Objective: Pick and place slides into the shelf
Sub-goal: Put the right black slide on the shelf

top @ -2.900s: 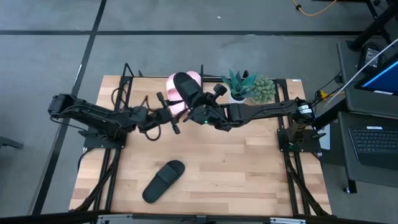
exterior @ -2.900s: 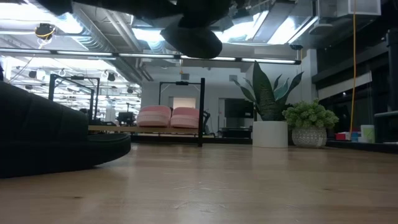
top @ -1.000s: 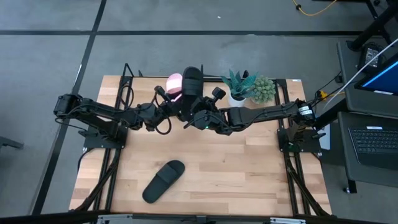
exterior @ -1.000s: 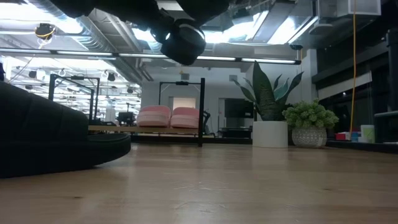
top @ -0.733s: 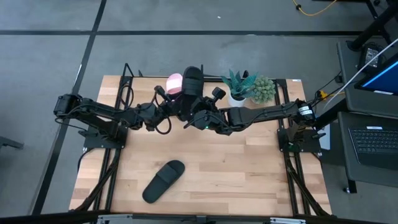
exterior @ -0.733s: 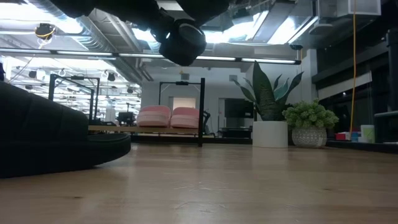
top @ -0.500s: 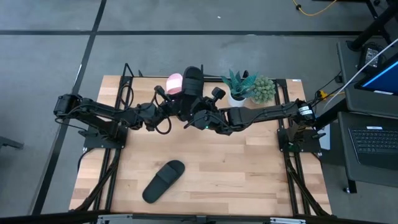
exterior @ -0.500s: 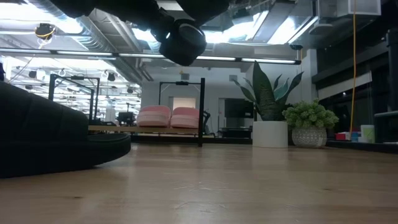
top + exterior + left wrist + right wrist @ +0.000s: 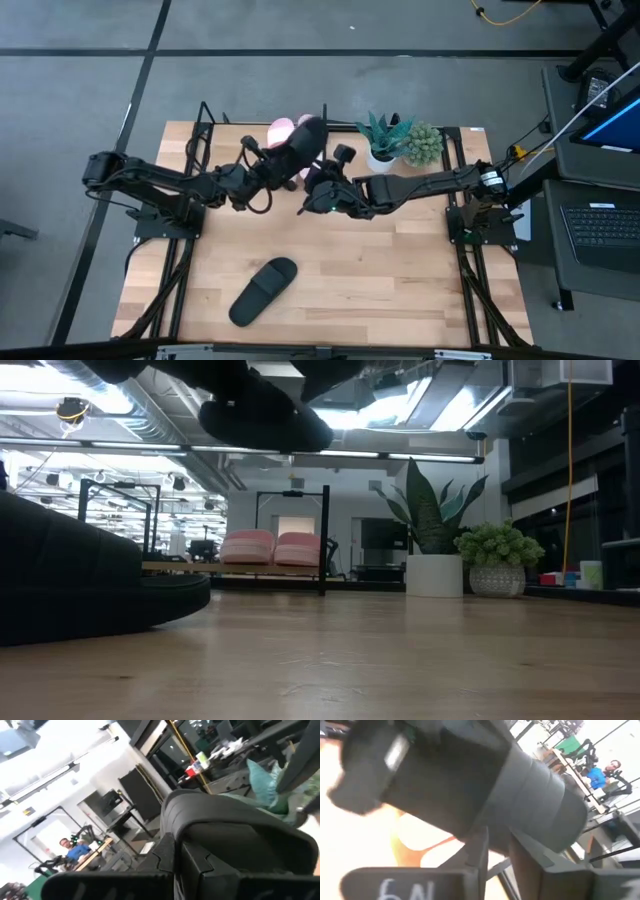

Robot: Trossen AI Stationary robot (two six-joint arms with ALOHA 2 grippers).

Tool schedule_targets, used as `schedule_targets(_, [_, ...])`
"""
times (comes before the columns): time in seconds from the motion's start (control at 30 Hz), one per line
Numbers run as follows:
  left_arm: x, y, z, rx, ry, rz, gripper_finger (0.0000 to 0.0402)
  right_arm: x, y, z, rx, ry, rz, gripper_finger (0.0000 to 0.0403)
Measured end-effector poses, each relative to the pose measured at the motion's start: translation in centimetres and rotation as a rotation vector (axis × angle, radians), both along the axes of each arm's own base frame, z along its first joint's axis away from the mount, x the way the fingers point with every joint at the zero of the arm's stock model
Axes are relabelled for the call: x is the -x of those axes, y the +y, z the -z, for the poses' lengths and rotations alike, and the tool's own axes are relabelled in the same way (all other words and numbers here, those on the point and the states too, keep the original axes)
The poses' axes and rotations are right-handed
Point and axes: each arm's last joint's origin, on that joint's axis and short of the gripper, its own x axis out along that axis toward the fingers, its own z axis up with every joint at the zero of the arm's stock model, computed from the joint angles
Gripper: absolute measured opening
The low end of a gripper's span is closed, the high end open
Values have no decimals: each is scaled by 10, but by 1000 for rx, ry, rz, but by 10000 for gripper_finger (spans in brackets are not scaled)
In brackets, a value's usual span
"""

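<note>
One black slide [image 9: 297,144] is in the air above the shelf's front, in my left gripper [image 9: 262,166], which is shut on it; the low view shows it high up [image 9: 265,415]. My right gripper [image 9: 316,190] is just near of that slide and clear of it, its fingers a little apart with nothing between them. Two pink slides [image 9: 285,127] lie side by side on the shelf [image 9: 205,125], also in the low view [image 9: 275,547]. The second black slide [image 9: 263,291] rests sole down on the table near the front edge. My left gripper holds the black slide by its end nearest the table's left [image 9: 274,160], coming at it about level from the left. The slide is lifted clear and slants away toward the far right, over the pink slides. In the left wrist view its body [image 9: 225,830] hides the contact.
Two potted plants [image 9: 385,138] [image 9: 422,143] stand at the far edge, right of the shelf. Black side rails run along both table sides. The middle of the wooden table [image 9: 380,270] lies between the arms and the loose black slide. People are in the room behind.
The held black slide has tipped from pointing toward the far edge to slanting from the left gripper toward the far right. The right gripper has come away from it and shifted slightly toward the near edge. The left gripper has closed on it.
</note>
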Motion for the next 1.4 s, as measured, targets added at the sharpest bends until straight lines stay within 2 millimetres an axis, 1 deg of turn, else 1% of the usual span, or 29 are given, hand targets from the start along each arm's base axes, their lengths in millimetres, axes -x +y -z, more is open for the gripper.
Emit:
schedule_targets(0.2, [9,-1,-10,-8,-23,-37,1,5,12,-4,30,31,-39,128])
schedule_targets(0.33, [16,0,-17,0,-52,-70,0,11,17,-12,13,1,-37,140])
schedule_targets(0.37, [18,0,-19,3,-60,-83,0,13,17,-12,4,-2,-31,137])
schedule_targets(0.43, [22,0,-23,12,-89,-104,0,17,19,-14,-12,-12,-27,118])
schedule_targets(0.5, [28,1,-27,24,-106,-144,0,22,20,-15,-33,-16,-13,83])
schedule_targets(0.57, [34,2,-32,37,-130,-187,0,25,21,-13,-50,-2,0,36])
schedule_targets(0.6, [37,2,-34,43,-142,-207,0,27,20,-11,-55,10,8,19])
schedule_targets(0.63, [40,2,-36,52,-161,-224,0,28,20,-10,-63,15,17,11])
schedule_targets(0.77, [52,3,-43,84,-218,-280,0,33,19,-6,-89,29,53,5])
schedule_targets(0.87, [61,3,-42,112,-267,-303,0,37,20,-3,-108,41,76,4])
schedule_targets(0.93, [66,3,-39,129,-301,-292,0,40,22,4,-122,39,91,4])
schedule_targets(1.1, [76,3,-26,155,-343,-278,0,44,27,34,-120,67,117,2])
schedule_targets(1.2, [80,3,-18,164,-350,-274,0,48,27,51,-134,67,137,2])
schedule_targets(1.33, [82,3,-8,174,-350,-271,0,54,25,61,-196,-14,129,2])
schedule_targets(1.4, [83,3,-4,182,-364,-269,0,56,27,68,-236,-69,81,1])
